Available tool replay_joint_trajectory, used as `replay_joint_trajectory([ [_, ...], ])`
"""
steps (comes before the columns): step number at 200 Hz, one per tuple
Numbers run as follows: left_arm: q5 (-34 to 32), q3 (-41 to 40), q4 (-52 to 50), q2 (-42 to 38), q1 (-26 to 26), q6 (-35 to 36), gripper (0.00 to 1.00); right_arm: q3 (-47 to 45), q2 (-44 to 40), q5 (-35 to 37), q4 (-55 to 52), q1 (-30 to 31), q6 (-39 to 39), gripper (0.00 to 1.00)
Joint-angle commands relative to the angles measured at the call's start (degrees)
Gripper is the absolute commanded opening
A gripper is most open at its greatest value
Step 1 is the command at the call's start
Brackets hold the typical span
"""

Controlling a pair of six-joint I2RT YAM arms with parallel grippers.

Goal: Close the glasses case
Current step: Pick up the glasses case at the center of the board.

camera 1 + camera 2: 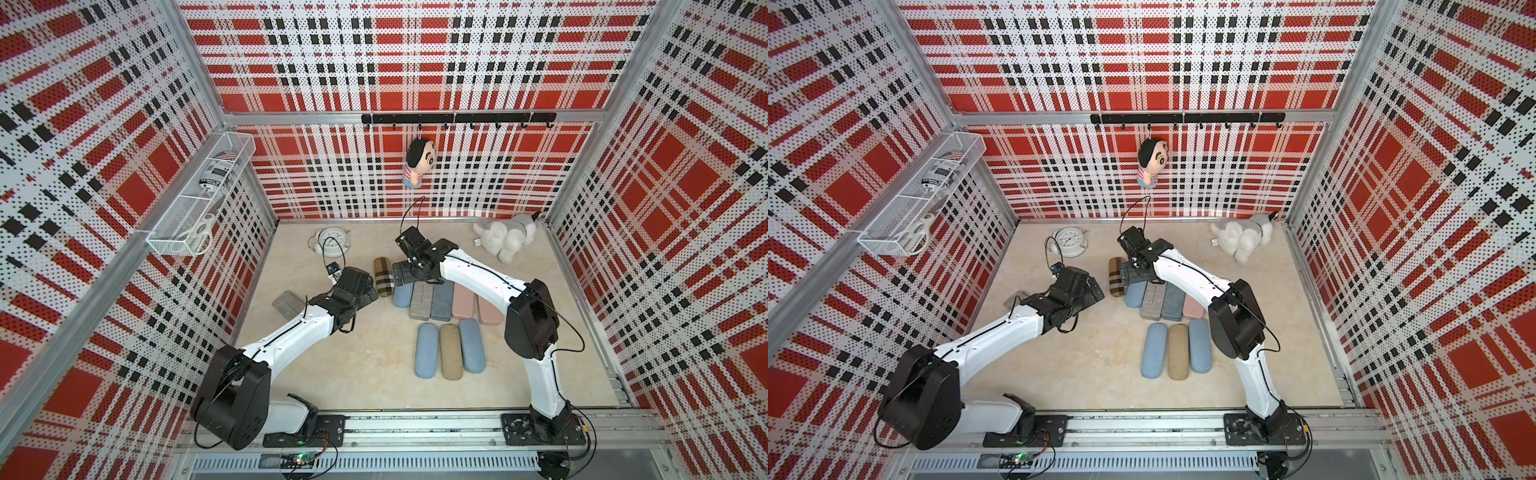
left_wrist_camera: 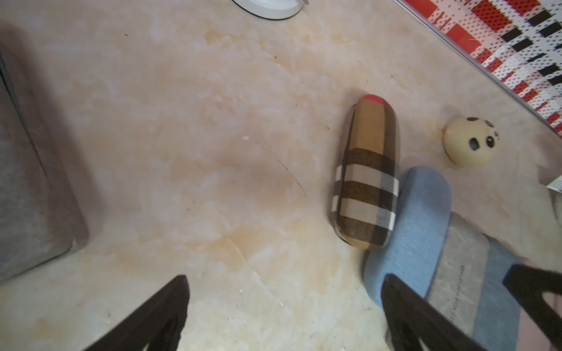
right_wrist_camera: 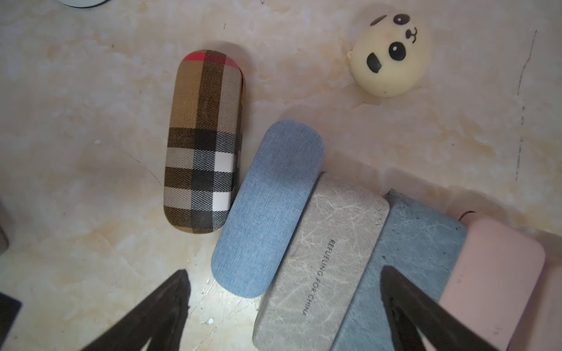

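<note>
The plaid glasses case [image 1: 383, 277] [image 1: 1116, 277] lies flat on the marble table with its lid down and only a thin seam along one side [image 2: 366, 176] [image 3: 203, 142]. My left gripper [image 1: 371, 296] [image 2: 284, 278] is open just beside the case's near end, with only bare table between its fingers. It is not touching the case. My right gripper [image 1: 409, 276] [image 3: 283, 272] hovers open to the right of the plaid case, over a light blue case [image 3: 267, 209] and a grey case [image 3: 319, 267]. It holds nothing.
A row of shut cases [image 1: 432, 301] lies right of the plaid one, and three more [image 1: 451, 351] lie nearer the front. A grey case [image 1: 288, 304] sits at the left. A clock [image 1: 331, 242], a panda ball [image 3: 390, 54] and a plush dog [image 1: 505, 239] are at the back.
</note>
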Motion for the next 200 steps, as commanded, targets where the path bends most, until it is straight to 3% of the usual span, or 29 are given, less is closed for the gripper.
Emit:
replay_joint_trajectory([
  [1,5.0,3.5,3.4,5.6,1.9,7.6,1.00,1.9,-0.7,3.7,-2.9,-0.8,4.4,1.00],
  [98,10.7,17.6,7.6,23.7,2.5,12.1,1.00,-10.8,-9.1,6.4,-1.1,-5.1,8.0,1.00],
  [200,12.0,26.8,6.1,35.6,1.6,12.7,0.99,-9.9,-7.3,4.5,1.5,-6.4,4.7,1.00],
])
